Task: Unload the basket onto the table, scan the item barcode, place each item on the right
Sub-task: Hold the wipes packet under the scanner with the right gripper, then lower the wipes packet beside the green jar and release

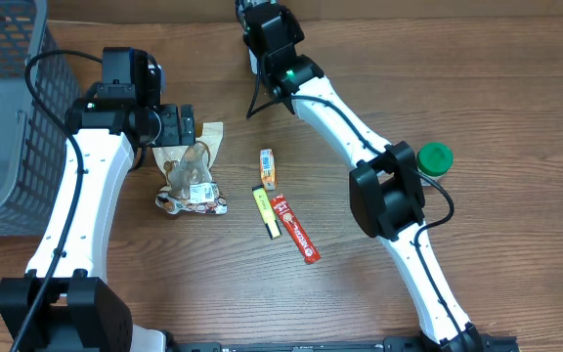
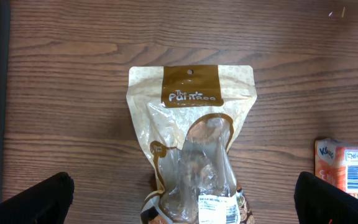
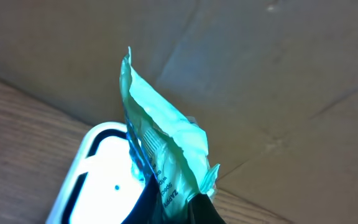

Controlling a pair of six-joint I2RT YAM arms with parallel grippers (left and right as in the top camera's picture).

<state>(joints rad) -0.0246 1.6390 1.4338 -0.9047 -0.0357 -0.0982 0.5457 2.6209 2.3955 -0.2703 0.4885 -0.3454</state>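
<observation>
Right jaws were clamped shut on a teal packet [image 3: 161, 144]. This was shown only by the right wrist view, where the packet was held tilted at the lit face of a white scanner [image 3: 87, 173], with a cardboard wall [image 3: 278, 68] behind. Contact with the scanner could not be told. Small print was seen on the packet; no barcode could be made out.

In the overhead view the packet was hidden under the right arm [image 1: 335, 108], which was stretched to the table's far edge.

Left jaws were fully open and nothing was gripped. Its fingers [image 2: 39, 199] were seen spread either side of a brown snack pouch [image 2: 191, 137] lying flat on the table [image 2: 73, 43]. The orange sachet [image 2: 344, 171] showed a barcode only in the left wrist view.

Seen overhead:
- yellow sachet [image 1: 266, 210] and red stick [image 1: 294, 228] mid-table
- green-lidded jar [image 1: 434, 159] toward the right edge
- grey basket [image 1: 8, 117] at the left edge
</observation>
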